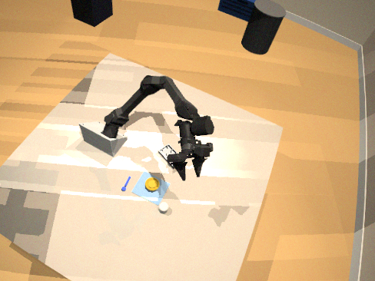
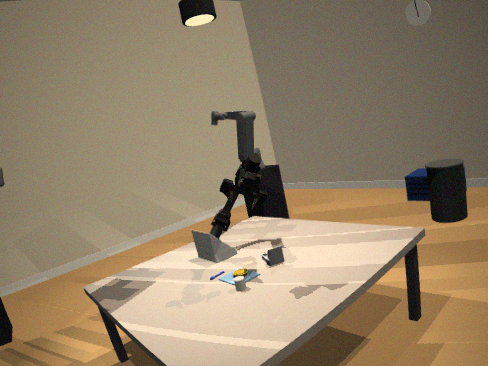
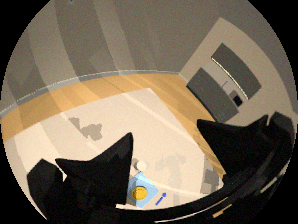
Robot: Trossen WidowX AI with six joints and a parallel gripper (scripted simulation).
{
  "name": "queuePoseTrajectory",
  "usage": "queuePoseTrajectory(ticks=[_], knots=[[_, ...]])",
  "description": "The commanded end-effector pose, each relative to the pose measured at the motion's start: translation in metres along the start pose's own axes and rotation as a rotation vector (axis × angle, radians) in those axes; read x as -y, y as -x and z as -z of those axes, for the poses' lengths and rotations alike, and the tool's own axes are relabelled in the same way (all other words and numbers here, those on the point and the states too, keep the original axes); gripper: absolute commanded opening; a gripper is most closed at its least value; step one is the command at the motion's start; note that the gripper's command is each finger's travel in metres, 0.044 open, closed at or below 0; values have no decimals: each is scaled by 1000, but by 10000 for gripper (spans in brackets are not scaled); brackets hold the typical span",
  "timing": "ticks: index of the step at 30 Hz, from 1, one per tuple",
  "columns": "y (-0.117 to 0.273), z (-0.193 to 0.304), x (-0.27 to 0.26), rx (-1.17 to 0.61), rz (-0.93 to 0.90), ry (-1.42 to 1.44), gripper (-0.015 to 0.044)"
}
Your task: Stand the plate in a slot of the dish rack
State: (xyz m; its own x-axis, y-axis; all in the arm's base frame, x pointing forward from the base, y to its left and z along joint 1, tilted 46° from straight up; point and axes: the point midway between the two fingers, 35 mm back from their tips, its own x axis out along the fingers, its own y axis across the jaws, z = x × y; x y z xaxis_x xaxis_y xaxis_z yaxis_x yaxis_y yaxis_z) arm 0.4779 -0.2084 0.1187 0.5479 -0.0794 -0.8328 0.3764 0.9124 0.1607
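Item: plate (image 1: pixel 152 184), yellow, flat on a blue mat (image 1: pixel 140 188) on the table (image 1: pixel 230 215). We hold the gripper (image 1: pixel 189 170) high above, fingers spread wide, nothing between them. In the wrist view the plate (image 3: pixel 140 193) shows between the two fingers, low in the frame, so it lies ahead and below. Dish rack (image 1: pixel 167 152): just beside the mat, under the wrist. Spoon (image 1: pixel 126 183) and white cup (image 1: pixel 164 207) flank the plate closely; we judge approach room tight there.
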Motion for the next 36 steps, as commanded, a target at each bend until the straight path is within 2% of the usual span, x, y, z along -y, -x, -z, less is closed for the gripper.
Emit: queuePoseTrajectory(ticks=[1, 12, 22, 31, 36], knots=[[-10, 27, 2, -103, -40, 57, 400], [-22, 105, 2, -381, -220, 206, 400], [-13, 171, -6, -587, -467, 291, 400], [8, 217, -19, -703, -736, 307, 400], [10, 220, -20, -708, -757, 306, 400]])
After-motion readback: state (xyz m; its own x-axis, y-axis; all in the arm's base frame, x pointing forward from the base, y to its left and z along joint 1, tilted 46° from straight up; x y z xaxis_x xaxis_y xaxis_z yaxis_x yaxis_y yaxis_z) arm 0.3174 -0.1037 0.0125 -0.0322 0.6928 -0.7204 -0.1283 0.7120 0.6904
